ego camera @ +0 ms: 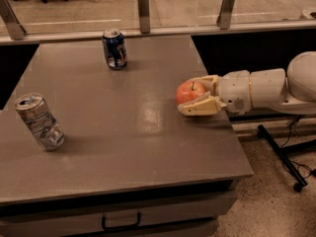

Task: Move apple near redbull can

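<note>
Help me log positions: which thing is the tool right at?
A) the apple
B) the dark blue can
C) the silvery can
A: the tool is at the apple by the table's right edge, far from the redbull can and blue can.

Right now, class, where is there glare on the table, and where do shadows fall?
Camera view: a pale glare patch in the middle of the table, near the apple; camera view: a soft shadow beneath the gripper, which is at the apple by the table's right edge.
</note>
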Tool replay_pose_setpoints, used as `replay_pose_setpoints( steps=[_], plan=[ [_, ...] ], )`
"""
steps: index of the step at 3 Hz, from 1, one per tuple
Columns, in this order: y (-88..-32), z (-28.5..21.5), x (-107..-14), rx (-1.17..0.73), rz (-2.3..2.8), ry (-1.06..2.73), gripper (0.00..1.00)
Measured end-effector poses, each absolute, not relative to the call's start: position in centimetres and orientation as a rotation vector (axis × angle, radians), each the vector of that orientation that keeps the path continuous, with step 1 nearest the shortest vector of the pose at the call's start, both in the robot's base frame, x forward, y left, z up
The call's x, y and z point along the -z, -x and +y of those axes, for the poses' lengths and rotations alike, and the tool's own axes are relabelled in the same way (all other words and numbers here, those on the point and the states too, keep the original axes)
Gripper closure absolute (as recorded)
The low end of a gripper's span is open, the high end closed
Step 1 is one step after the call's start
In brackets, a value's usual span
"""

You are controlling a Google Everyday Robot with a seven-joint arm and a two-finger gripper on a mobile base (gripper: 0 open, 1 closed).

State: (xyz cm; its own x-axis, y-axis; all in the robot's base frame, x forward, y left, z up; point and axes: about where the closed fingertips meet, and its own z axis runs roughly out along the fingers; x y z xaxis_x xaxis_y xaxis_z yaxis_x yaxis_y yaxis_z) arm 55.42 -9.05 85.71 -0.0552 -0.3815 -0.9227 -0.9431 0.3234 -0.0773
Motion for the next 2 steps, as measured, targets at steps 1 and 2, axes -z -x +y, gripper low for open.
replay_pose_setpoints(
  steps=[1, 2],
  plan=[
    [-54.6, -3.5, -87.7, -0.848, 1.502, 1.341, 0.89],
    [-52.4, 3.7, -88.1, -1.018, 1.374, 1.513, 1.00]
  ],
)
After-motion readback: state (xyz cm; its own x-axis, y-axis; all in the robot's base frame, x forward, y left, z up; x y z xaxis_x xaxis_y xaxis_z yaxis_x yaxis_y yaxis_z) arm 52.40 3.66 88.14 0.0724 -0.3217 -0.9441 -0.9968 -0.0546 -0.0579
